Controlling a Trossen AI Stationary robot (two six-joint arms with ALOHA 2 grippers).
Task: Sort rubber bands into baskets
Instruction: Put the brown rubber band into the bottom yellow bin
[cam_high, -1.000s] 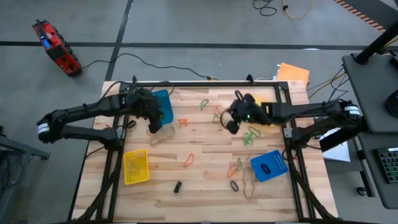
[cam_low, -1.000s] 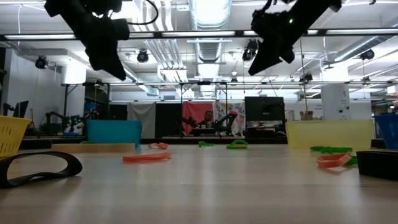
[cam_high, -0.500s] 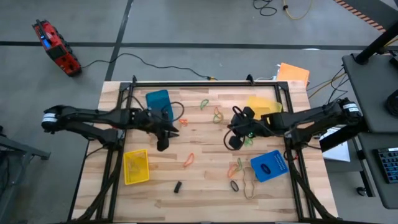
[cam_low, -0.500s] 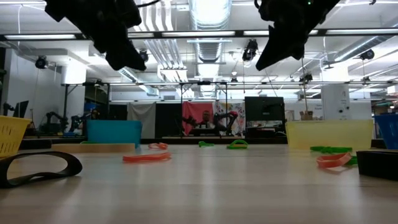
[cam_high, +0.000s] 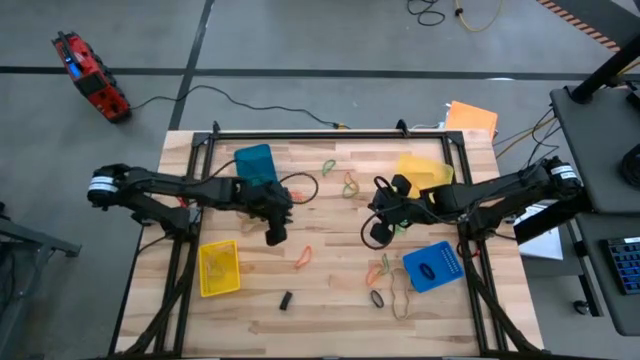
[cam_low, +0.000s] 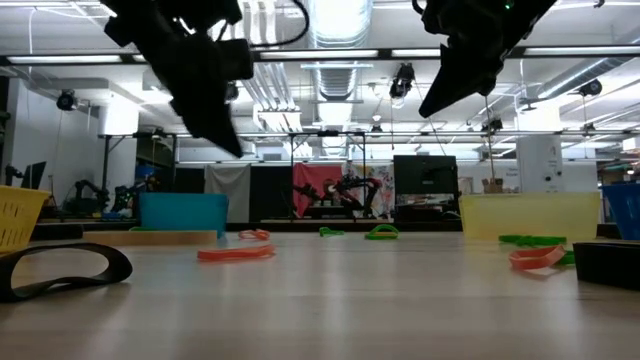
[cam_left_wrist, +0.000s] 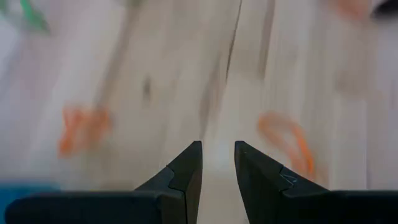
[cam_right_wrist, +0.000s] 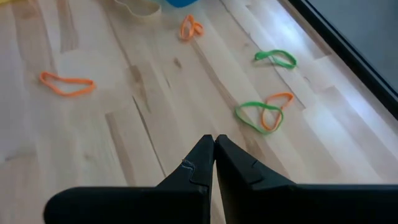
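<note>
1. Rubber bands lie loose on the wooden worktop (cam_high: 330, 300). An orange rubber band (cam_high: 303, 258) lies just beside the left claw (cam_high: 275, 237), on its near-edge side; the left wrist view shows this claw above bare wood with an orange loop to either side.
2. A green-and-orange pair of bands (cam_right_wrist: 264, 116) lies ahead of the right claw (cam_high: 375, 233), with a green band (cam_right_wrist: 275, 58) farther out and a single orange band (cam_right_wrist: 66, 83) off to the side.
3. More bands, orange, green, black (cam_high: 377, 298) and tan (cam_high: 400, 300), lie on the near-edge side of the right claw, beside the lower blue basket (cam_high: 433, 266).
4. Baskets: upper blue basket (cam_high: 256, 164) near the left claw on its far-edge side; yellow basket (cam_high: 219, 267) on its near-edge, outward side. Second yellow basket (cam_high: 420, 170) near the right claw, on its far-edge side.
5. Left claw: fingers (cam_left_wrist: 186, 167) a little apart, nothing between them; it hangs above the worktop.
6. Right claw: fingers (cam_right_wrist: 198, 163) pressed together, holding nothing, also clear of the wood.
7. Small black block (cam_high: 285, 300) lies on the near-edge side of the left claw, well apart from it.
</note>
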